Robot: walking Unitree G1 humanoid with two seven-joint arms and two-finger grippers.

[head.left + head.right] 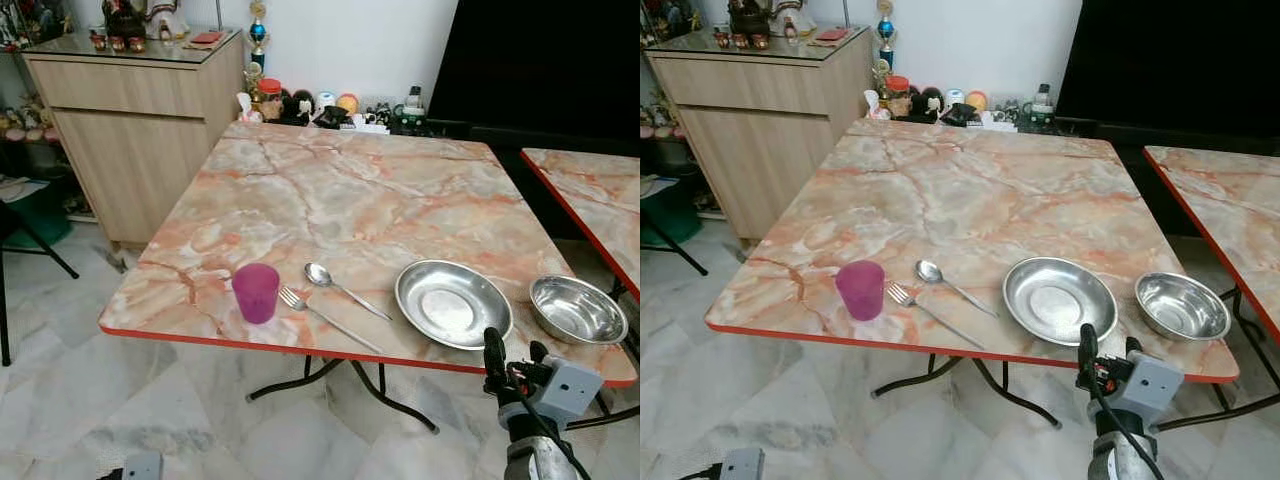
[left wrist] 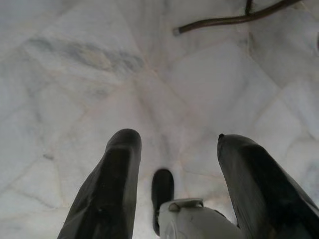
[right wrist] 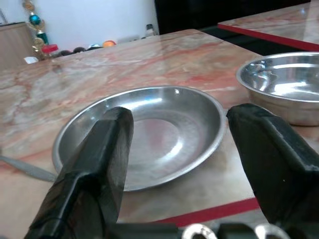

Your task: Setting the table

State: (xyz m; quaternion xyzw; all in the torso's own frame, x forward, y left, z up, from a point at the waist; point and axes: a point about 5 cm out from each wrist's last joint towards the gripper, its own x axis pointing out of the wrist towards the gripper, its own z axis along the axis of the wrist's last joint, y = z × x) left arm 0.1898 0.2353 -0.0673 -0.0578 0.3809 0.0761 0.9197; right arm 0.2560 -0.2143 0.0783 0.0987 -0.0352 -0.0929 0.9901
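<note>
From the left eye view, a square marble-patterned surface (image 1: 340, 200) with a red edge carries a row of things along its near side: a translucent purple plastic cup (image 1: 256, 292) stands upright at the left, a steel fork (image 1: 325, 318) lies just right of it, and a steel spoon (image 1: 342, 288) lies beside the fork. Further right sits a shallow round steel plate (image 1: 453, 303), then a smaller, deeper steel bowl (image 1: 578, 309) near the right corner, apart from the plate. The right tool (image 1: 512, 362) is raised just above the surface's near edge, in front of the plate. A wooden cabinet (image 1: 140, 120) stands behind on the left.

In the left wrist view, the left tool (image 2: 177, 164) hangs over the pale marble floor (image 2: 99, 74), its two black fingers spread apart and holding nothing.

In the right wrist view, the right tool's fingers (image 3: 99, 164) are wide apart and empty, framing the plate's near rim, with the bowl off to one side.
</note>
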